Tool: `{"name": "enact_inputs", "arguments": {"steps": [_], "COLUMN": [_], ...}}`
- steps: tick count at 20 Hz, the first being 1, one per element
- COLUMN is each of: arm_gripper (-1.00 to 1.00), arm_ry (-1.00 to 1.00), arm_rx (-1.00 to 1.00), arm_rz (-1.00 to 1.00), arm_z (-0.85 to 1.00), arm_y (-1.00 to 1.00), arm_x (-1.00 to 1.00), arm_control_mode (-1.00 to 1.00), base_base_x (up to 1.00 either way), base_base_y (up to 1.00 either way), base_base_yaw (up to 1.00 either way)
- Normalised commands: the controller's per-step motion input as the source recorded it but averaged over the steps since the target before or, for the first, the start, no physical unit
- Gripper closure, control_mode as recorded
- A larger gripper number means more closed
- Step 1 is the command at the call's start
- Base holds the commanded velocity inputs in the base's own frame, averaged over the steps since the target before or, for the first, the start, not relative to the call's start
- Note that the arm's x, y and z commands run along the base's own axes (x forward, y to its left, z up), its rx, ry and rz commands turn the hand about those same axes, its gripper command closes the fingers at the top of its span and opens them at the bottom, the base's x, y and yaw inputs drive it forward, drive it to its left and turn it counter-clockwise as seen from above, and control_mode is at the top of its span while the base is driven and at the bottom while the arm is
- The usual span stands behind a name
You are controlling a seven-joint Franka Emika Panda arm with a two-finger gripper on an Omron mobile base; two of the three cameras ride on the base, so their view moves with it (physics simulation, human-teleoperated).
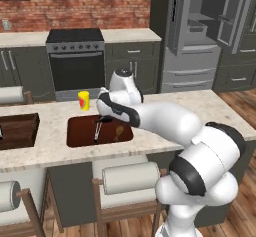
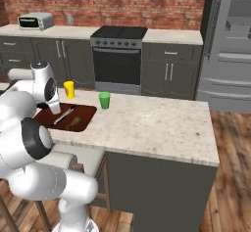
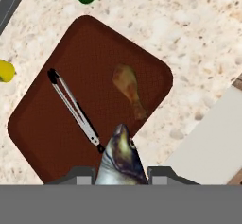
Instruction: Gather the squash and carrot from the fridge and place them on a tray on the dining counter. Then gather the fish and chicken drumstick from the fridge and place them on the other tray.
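I have the two-finger gripper [image 3: 120, 171] closed part-way on the grey-green fish [image 3: 120, 159], its head poking out between the finger tips in the hand view. The fish hangs directly above the dark red-brown rectangular tray [image 3: 42, 138] on the speckled stone dining counter [image 3: 189, 43], over the tray's edge nearest the hand.

What matters to me now is what lies under the fish. On that tray, the golden-brown chicken drumstick [image 3: 130, 90] sits just beyond the fish's nose and a little to one side, its thin end pointing back toward the hand. The slim metal tongs [image 3: 73, 107] run diagonally across the tray on the other side, one end near the fish's head. The fish's long axis points between the two, toward bare tray.

I judge a short straight lowering and release would land it between drumstick and tongs. The risk is the fish settling across the tongs' end or hanging over the tray's edge.
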Motion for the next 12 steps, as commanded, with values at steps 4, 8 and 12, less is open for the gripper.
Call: {"name": "enact_inputs", "arguments": {"steps": [4, 8, 12], "arm_gripper": [1.00, 1.00, 1.00], "arm_ry": [0.01, 0.03, 0.00], "arm_rx": [0.00, 0.00, 0.00], "arm_rz": [0.04, 0.03, 0.01], "arm_z": [-0.33, -0.33, -0.26], "arm_y": [0.04, 0.02, 0.06], "arm_x": [0.19, 0.29, 0.32], "arm_control_mode": [-1.00, -1.00, -1.00], "base_base_x": [0.00, 0.00, 0.00], "base_base_y": [0.00, 0.00, 0.00], "base_base_yaw": [0.00, 0.00, 0.00]}}
